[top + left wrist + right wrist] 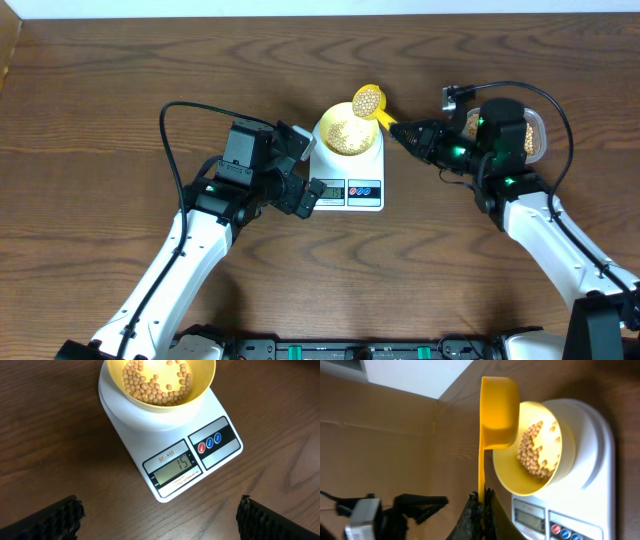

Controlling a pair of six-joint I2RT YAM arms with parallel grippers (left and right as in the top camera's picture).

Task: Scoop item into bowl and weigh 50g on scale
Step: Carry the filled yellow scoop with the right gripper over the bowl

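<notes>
The pale yellow bowl point(347, 134) sits on the white scale point(360, 190) and holds a layer of tan beans point(156, 382). The scale's display point(173, 468) reads 15. My right gripper point(403, 133) is shut on the handle of a bright yellow scoop point(369, 101), whose cup, full of beans, hangs at the bowl's far right rim. In the right wrist view the scoop point(498, 412) is beside the bowl point(532, 455), with the jaws point(482, 505) clamped on its handle. My left gripper point(300, 198) is open and empty, just left of the scale's display.
A clear tub of beans point(535, 135) sits behind the right wrist at the right. A cardboard wall point(395, 435) stands beyond the table's left side. Black cables loop above both arms.
</notes>
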